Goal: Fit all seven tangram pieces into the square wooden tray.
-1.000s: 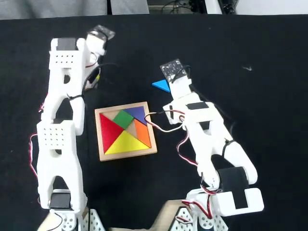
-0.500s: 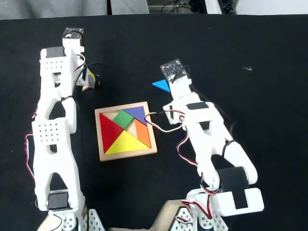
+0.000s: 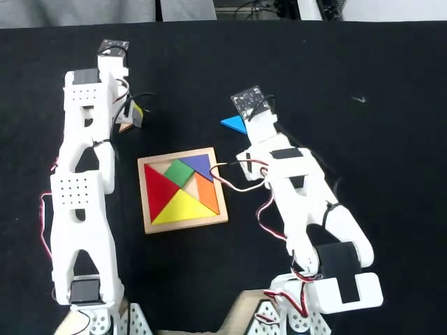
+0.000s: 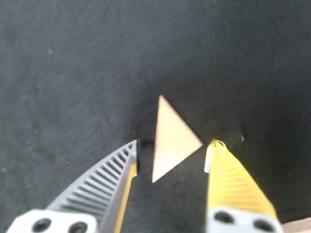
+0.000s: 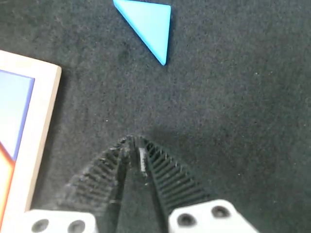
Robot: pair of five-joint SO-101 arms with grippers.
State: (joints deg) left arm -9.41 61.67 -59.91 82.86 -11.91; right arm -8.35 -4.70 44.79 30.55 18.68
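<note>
**Five pieces in, two triangles out on the cloth**

From above, the tray (image 3: 149, 227) sits in the middle of the black counter (image 3: 363, 70), between the two arms. Inside it lie a red triangle (image 3: 159, 192), a yellow triangle (image 3: 183, 208), a green square (image 3: 180, 172), a purple triangle (image 3: 200, 165) and an orange piece (image 3: 206, 192). Bare wood shows in the tray's far left corner. A blue triangle (image 3: 235, 123) lies flat on the counter beyond the tray's far right corner, just beside the front end of the right arm (image 3: 300, 202). The left arm (image 3: 84, 188) stretches along the left side of the tray, and a pale triangle (image 3: 125, 128) lies on the cloth at its front end, a little beyond the tray's far left corner.

In the left wrist view, the left hand (image 4: 173, 144) has its fingers apart, straddling the pale triangle as it lies flat on the counter. The yellow finger's tip is at one corner of the triangle. The grey finger stands just beside the opposite edge with a thin gap showing.

In the right wrist view, the right hand (image 5: 133, 143) has its fingers together, with nothing between them, low over bare cloth. The blue triangle lies ahead of the fingertips, apart from them. The tray's wooden rim runs along one side, with the purple triangle and a sliver of orange showing inside it.
</note>
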